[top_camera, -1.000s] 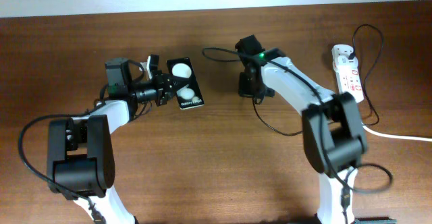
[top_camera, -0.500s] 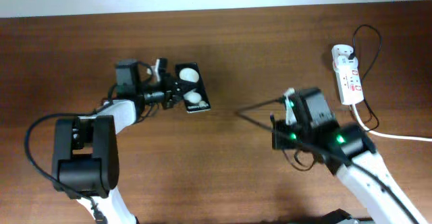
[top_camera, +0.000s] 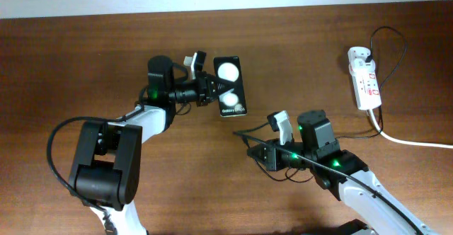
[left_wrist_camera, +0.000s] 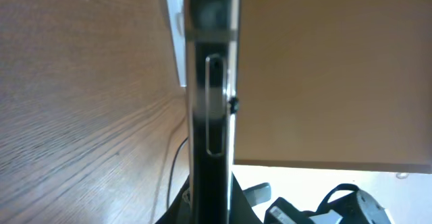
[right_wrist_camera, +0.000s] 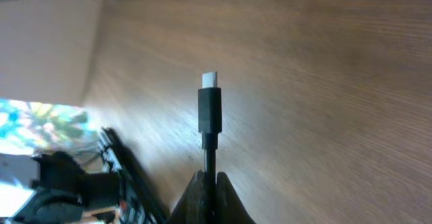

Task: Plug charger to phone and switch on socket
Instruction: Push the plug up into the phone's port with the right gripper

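Observation:
The phone (top_camera: 230, 88), a black slab with two white round blobs and a label, is held by my left gripper (top_camera: 209, 90), which is shut on its left edge. In the left wrist view the phone (left_wrist_camera: 212, 96) shows edge-on between the fingers. My right gripper (top_camera: 260, 152) is shut on the charger's thin black cable just behind its plug. The plug tip (right_wrist_camera: 209, 109) sticks out ahead of the fingers (right_wrist_camera: 210, 183), pointing left, below and right of the phone. The cable (top_camera: 386, 79) runs back to the white socket strip (top_camera: 364, 83) at the far right.
The socket strip's thick white cord (top_camera: 425, 143) runs off the right edge. A pale wall strip borders the wooden table's far edge (top_camera: 226, 8). The left arm's base (top_camera: 106, 168) stands at the front left.
The left gripper has carried the phone to the right, toward the middle. The right gripper has moved back toward the near edge with the charger plug, which now points toward the phone.

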